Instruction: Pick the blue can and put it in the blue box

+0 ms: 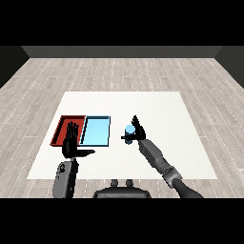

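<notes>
Single head view, looking down and forward across white table (157, 102).

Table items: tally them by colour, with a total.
Red: 1, the red tray
Blue: 2, the blue tray and the blue can at the right hand
Total: 3

Left hand (71, 143): raised, palm flat, fingers straight and pointing away, thumb stuck out to the right.
Left forearm: short, near upright below the hand.
Right hand (137, 131): open beside the can (129, 131), which sits at its left side.
Right forearm: slants down and right from the hand.
</notes>
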You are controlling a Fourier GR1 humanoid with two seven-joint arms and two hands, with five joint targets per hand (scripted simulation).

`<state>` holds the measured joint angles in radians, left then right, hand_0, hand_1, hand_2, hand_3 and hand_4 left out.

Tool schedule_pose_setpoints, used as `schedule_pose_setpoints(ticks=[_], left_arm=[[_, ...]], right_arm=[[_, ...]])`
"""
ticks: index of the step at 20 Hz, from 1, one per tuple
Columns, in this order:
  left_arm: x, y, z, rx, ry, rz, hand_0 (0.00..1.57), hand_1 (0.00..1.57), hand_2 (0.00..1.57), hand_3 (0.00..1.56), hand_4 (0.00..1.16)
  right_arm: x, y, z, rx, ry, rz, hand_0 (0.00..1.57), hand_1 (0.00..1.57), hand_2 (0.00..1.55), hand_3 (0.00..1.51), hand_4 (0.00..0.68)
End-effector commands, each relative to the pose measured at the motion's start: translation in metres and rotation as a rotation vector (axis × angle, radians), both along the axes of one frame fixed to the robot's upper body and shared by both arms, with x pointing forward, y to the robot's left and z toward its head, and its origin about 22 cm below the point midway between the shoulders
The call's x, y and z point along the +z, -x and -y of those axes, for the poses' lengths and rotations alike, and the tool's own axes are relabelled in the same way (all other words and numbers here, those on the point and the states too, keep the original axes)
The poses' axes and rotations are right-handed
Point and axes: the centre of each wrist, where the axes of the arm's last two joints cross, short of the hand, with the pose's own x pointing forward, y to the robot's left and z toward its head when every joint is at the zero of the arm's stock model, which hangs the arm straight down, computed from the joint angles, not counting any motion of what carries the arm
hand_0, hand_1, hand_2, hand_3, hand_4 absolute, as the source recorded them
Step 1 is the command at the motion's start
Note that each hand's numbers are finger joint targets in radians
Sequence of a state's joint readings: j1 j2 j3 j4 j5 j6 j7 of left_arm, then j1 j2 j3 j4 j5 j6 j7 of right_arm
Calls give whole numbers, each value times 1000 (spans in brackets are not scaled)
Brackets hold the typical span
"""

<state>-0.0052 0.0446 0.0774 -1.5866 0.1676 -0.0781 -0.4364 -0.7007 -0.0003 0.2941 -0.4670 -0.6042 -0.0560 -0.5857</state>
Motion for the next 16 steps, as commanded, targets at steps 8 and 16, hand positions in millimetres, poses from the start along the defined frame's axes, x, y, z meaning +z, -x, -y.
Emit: schedule_pose_setpoints(ticks=[8, 16], left_arm=[[-6, 11, 1, -14, 19, 10, 0, 0, 0, 0, 0], [-10, -2, 8, -34, -3, -15, 0, 0, 0, 0, 0]], right_arm=[[3, 7, -21, -71, 174, -54, 1564, 1564, 1483, 1441, 676], [11, 2, -17, -67, 177, 36, 1524, 1524, 1468, 1420, 659]])
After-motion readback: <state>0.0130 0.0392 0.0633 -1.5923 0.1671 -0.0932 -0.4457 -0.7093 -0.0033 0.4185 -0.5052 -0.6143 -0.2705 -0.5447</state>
